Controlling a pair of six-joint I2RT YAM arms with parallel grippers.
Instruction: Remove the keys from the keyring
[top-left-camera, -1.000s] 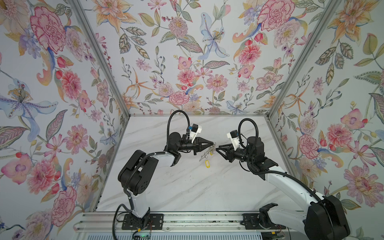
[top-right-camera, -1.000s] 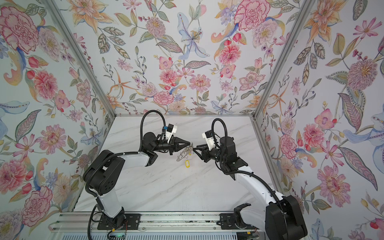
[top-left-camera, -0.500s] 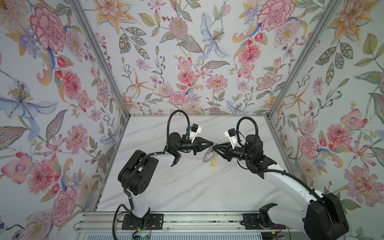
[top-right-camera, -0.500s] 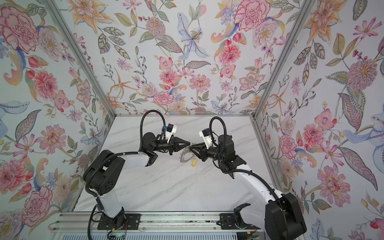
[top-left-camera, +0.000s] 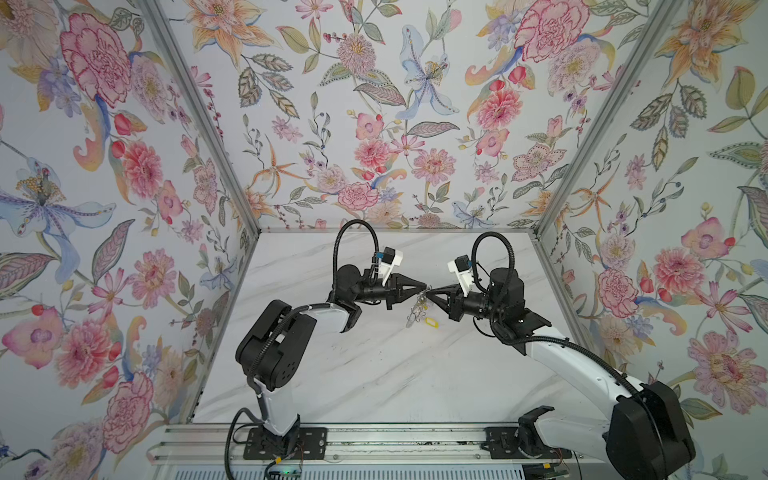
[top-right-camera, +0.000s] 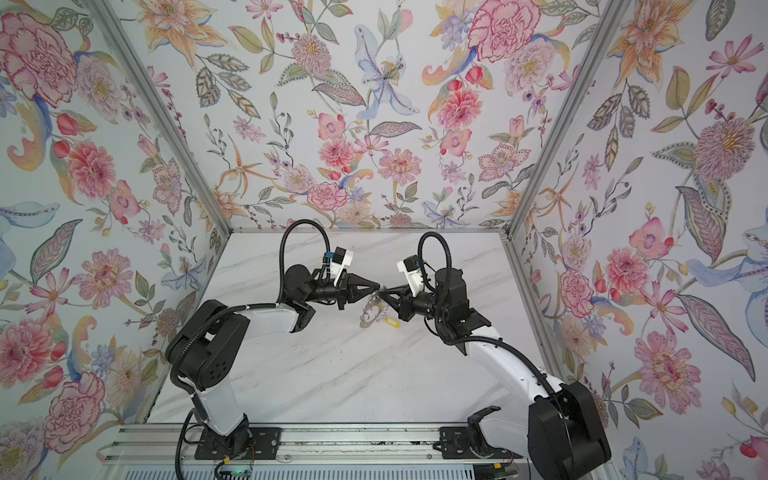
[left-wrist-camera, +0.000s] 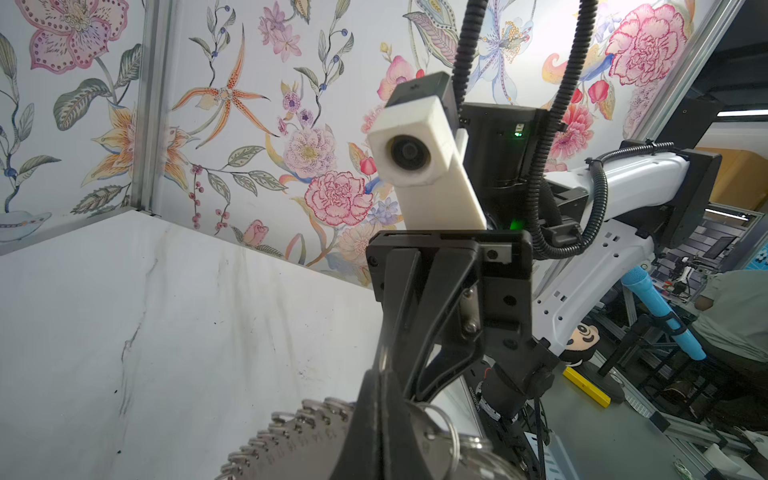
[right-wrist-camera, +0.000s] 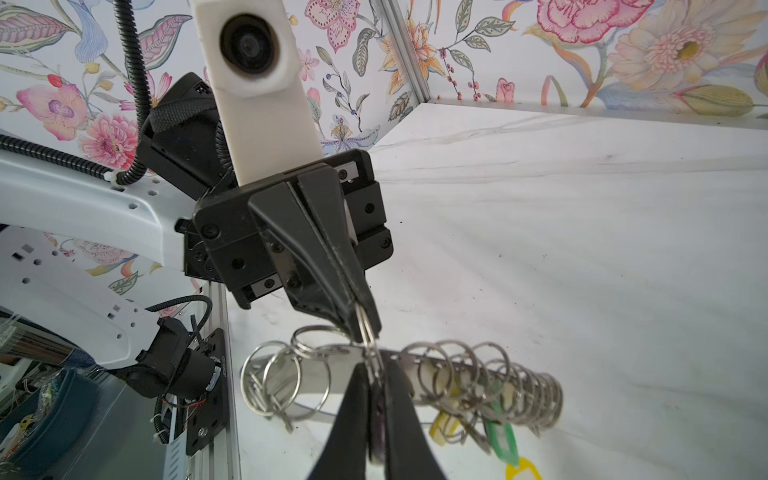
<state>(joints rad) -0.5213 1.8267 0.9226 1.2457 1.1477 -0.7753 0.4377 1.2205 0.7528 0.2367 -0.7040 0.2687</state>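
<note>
While both arms met tip to tip above the tabletop (top-left-camera: 353, 374), the left hand (top-left-camera: 425, 286) was pinched shut on a wire ring of the keyring (right-wrist-camera: 340, 370), which hung between them. The right hand (top-left-camera: 430, 293) was clamped on the keyring's edge, just opposite. Keys (right-wrist-camera: 500, 440) with green and yellow tags dangled beneath the plate.

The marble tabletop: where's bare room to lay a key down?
Bare marble table spreads between the arm bases and the keyring, and again beyond it up to the back wall. Crowded: the middle, where the left gripper and right gripper meet on the keyring, its yellow tag dangling below.
</note>
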